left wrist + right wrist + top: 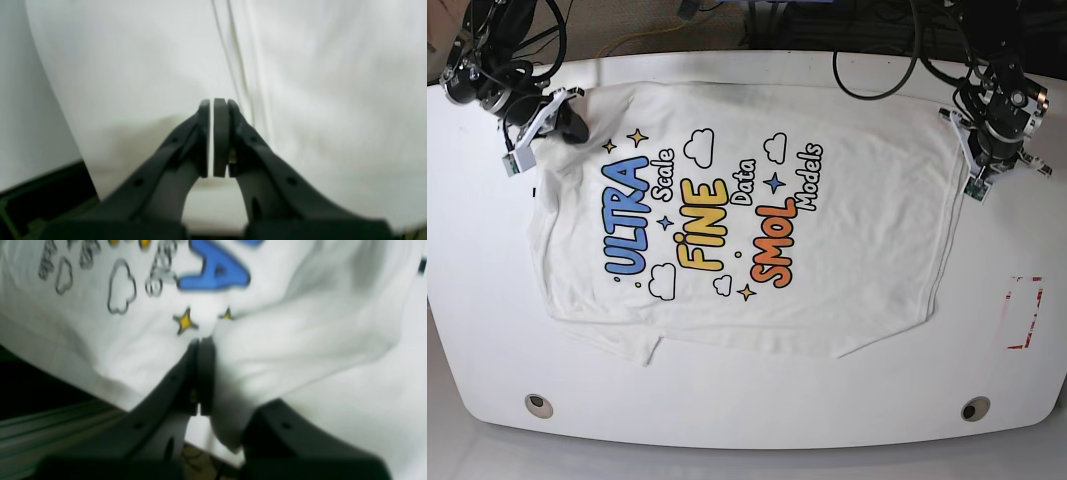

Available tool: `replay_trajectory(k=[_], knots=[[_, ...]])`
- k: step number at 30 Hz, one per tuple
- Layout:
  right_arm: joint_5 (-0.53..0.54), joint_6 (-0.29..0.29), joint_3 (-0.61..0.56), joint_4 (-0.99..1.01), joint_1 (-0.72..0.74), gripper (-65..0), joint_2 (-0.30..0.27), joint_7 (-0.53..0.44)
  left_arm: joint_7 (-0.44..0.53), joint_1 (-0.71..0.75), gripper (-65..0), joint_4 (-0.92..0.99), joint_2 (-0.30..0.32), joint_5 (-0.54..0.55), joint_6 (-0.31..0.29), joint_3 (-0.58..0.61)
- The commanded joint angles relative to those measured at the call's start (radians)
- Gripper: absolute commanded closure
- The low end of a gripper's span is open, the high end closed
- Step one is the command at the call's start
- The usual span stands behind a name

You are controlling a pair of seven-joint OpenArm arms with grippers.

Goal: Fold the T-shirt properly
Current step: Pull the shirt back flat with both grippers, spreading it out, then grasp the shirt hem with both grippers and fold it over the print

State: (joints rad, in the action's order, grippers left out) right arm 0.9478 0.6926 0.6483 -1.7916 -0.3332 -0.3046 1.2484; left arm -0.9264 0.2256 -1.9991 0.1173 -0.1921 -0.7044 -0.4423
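1. The T-shirt (827, 250) is lying spread on the white counter (727, 400), print side up, with its coloured letters reading sideways in the base view.
2. The right tool (202, 340) is raised at one edge of the shirt, jaws closed and pinching a fold of white cloth beside a yellow star (184, 321).
3. The left tool (215, 101) is moving in the air above the opposite edge over plain white fabric, jaws pressed together; whether cloth is caught between them is unclear.
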Motion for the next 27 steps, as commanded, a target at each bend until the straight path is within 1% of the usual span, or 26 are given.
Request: replay_trajectory(k=[1,2,5,7,10,13,14,16,18,20,22,23,24,26,27], knots=[[0.017,0.006,0.006,-0.014,0.023,0.0,-0.012,-0.019,0.007,-0.036,0.0,-0.013,0.011,-0.014,0.006,-0.003],[0.015,0.006,0.006,-0.009,0.029,0.0,-0.011,-0.019,0.002,-0.041,0.0,-0.015,0.011,-0.019,0.006,-0.002],[-0.006,0.006,0.008,0.017,0.041,0.0,-0.011,-0.019,-0.072,-0.051,-0.4,-0.015,0.018,-0.017,0.006,0.0],[-0.019,0.006,0.011,0.042,0.042,0.0,-0.014,-0.019,-0.099,-0.05,-0.4,-0.015,0.029,-0.016,0.006,-0.003],[-0.029,0.006,0.011,0.057,0.042,0.0,-0.012,-0.023,-0.096,-0.044,-0.6,-0.012,0.043,-0.016,0.006,-0.006],[-0.029,0.006,0.009,0.059,0.041,0.0,-0.012,-0.023,-0.102,-0.044,-0.8,-0.002,0.038,-0.016,0.006,-0.008],[-0.029,0.006,0.008,0.059,0.041,0.0,-0.011,-0.023,-0.102,-0.042,-2.6,0.004,0.038,-0.016,0.006,-0.008],[-0.028,0.006,0.008,0.059,0.041,0.0,-0.011,-0.023,-0.102,-0.042,-9.4,0.008,0.032,-0.016,0.006,-0.008],[-0.028,0.006,0.008,0.059,0.041,0.0,-0.011,-0.023,-0.102,-0.042,-21.1,0.01,0.008,-0.016,0.006,-0.016],[-0.028,0.006,0.008,0.059,0.042,0.0,-0.011,-0.023,-0.102,-0.039,-33.1,0.007,-0.014,-0.013,0.006,-0.048],[-0.028,0.006,0.008,0.059,0.042,0.0,-0.011,-0.023,-0.102,-0.039,-42.1,0.008,-0.031,0.021,0.006,-0.085],[-0.028,0.006,0.008,0.057,0.042,0.0,-0.011,-0.023,-0.104,-0.039,-46.4,0.01,-0.035,0.059,0.006,-0.102],[-0.028,0.006,0.006,0.057,0.044,0.0,-0.011,-0.023,-0.105,-0.036,-49.3,0.01,-0.035,0.098,0.006,-0.112],[-0.028,0.006,0.006,0.059,0.044,0.0,-0.011,-0.025,-0.125,-0.027,-50.3,0.011,-0.029,0.173,0.006,-0.122],[-0.028,0.006,0.006,0.059,0.049,0.0,-0.011,-0.025,-0.147,-0.013,-49.9,0.011,-0.009,0.22,0.006,-0.122]])
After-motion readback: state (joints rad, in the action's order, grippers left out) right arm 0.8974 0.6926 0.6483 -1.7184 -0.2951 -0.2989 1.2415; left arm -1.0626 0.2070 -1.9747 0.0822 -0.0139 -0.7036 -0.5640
